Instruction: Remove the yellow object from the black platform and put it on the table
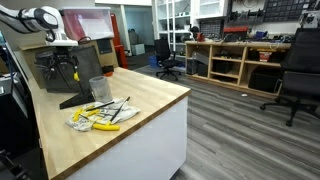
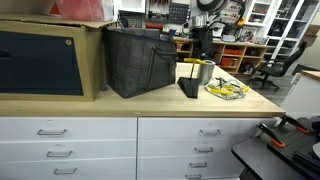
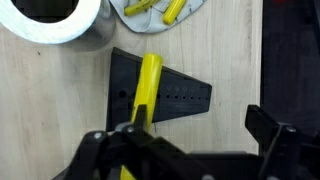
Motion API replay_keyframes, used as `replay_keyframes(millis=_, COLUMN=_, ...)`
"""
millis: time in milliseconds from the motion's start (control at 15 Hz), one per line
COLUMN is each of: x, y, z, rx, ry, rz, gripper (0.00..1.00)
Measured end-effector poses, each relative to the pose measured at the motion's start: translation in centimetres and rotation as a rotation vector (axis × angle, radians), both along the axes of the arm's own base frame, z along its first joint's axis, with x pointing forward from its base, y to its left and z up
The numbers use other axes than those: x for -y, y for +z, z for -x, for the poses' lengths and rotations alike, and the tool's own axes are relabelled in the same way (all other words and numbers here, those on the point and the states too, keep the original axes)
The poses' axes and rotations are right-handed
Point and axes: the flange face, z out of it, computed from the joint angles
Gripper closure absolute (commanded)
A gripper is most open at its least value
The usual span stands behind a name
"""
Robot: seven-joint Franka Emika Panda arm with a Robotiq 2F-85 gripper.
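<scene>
Wrist view: jaws spread wide, pinching nothing. The two black fingers (image 3: 272, 135) stand well apart at the lower edge of the picture. The yellow object (image 3: 149, 88), a slim bar, sits above the black platform (image 3: 185, 97) on a thin dark shaft, and its near end runs under the gripper body on the left. Whether any finger touches the bar cannot be told. The platform is a flat wedge-shaped plate with a row of small holes, resting on the wooden bench (image 3: 230, 50). Beyond it, at far left, stands a metal cup (image 3: 50, 20), seen from above. To the right of the cup, a pale cloth (image 3: 195, 8) carries further yellow pieces (image 3: 172, 10).

Exterior views: the arm (image 2: 205, 25) hangs over the platform (image 2: 188, 87), jaws pointing down. The bar is small but can be made out in an exterior view. A dark bag (image 2: 140, 60) stands just left of the platform, the cup (image 2: 203, 72) just beside the platform, and the cloth (image 2: 228, 90) further right near the bench end. Left of the bag sits a cardboard box (image 2: 40, 60) with a dark front. White drawers (image 2: 70, 130) fill the bench front. In an exterior view, office chairs (image 1: 300, 65) and shelving (image 1: 235, 60) stand well apart from the bench on a grey floor.
</scene>
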Motion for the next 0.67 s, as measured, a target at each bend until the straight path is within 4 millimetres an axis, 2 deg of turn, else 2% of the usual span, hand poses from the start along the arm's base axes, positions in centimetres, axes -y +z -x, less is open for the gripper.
replay_keyframes(millis=333, x=0.0, y=0.0, z=0.0, rx=0.001, ry=0.001, rz=0.003, gripper=0.00)
replay_keyframes(millis=667, x=1.3, y=-0.3, z=-0.7, rx=0.037, ry=-0.006, rz=0.063, gripper=0.00)
